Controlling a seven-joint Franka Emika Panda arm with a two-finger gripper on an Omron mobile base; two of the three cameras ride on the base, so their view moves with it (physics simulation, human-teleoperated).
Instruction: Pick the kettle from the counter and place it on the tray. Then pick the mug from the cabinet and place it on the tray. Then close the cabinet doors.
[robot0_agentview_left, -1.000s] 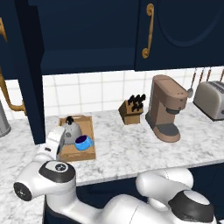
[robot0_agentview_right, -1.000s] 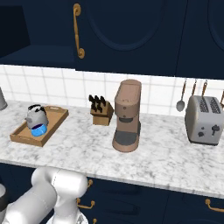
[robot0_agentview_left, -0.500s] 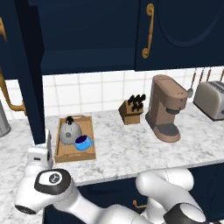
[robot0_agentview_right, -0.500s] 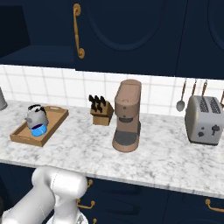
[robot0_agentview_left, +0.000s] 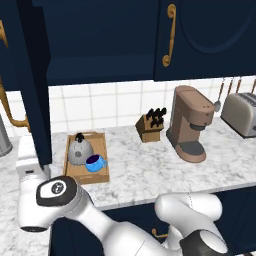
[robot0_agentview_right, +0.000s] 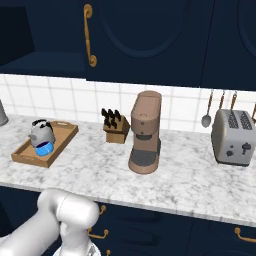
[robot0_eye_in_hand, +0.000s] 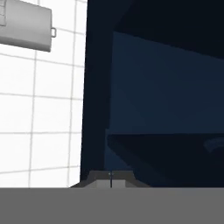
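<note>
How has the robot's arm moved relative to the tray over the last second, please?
Yes: in the left base view, it has moved left, away from the tray.

Kettle (robot0_agentview_left: 78, 150) and mug (robot0_agentview_left: 95, 162): on tray (robot0_agentview_left: 102, 176), right of the pincer (robot0_eye_in_hand: 110, 179). Knife block (robot0_agentview_left: 150, 125), coffee machine (robot0_agentview_left: 191, 122), toaster (robot0_agentview_left: 242, 113): farther right on counter (robot0_agentview_left: 145, 167).

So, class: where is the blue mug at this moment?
The mug sits in the wooden tray on the counter's left end, just in front of the kettle and left of the knife block.
</note>
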